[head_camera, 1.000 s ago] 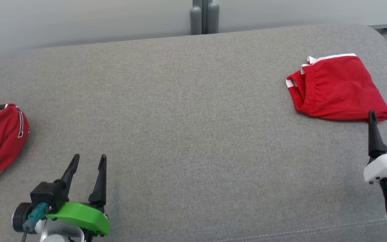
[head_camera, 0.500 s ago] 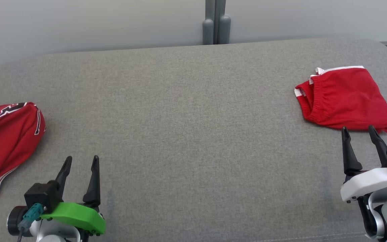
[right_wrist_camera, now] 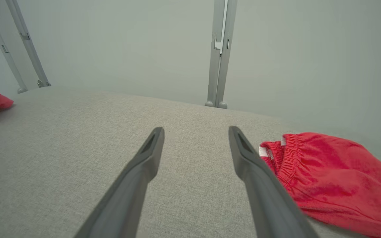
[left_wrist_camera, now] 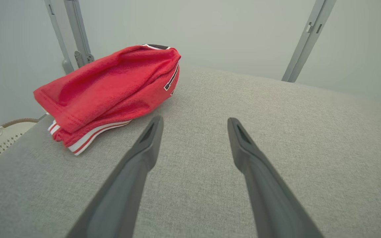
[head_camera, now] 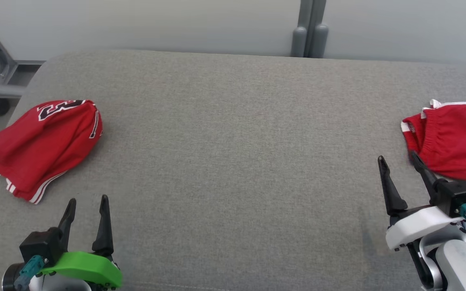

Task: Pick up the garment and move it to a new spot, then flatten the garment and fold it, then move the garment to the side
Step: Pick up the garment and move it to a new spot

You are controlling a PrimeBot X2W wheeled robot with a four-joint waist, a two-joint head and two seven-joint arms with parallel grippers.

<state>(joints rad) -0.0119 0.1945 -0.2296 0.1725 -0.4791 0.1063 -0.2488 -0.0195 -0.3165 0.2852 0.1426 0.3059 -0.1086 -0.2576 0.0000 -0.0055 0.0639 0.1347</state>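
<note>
A grey fabric-covered table (head_camera: 233,169) carries two red garments, set well apart at opposite ends with the middle left bare as working room. At the left lies a red jersey (head_camera: 47,141), loosely bunched, with black-and-white lettering on its far end and its white-striped hem towards the near edge. It looks like the garment to pick up, since it is neither flat nor folded. At the right, red shorts (head_camera: 455,141) with an elastic waistband and white trim lie in a compact, folded-looking stack, which suggests they are already dealt with and parked aside.

The left gripper (head_camera: 88,199) hangs at the near edge, fingers apart and empty, just near-right of the jersey's hem. That is a handy spot for a reach to that edge. The right gripper (head_camera: 397,156) is likewise spread and empty, with its right finger just beside the shorts' waistband. It does not touch the cloth.
</note>
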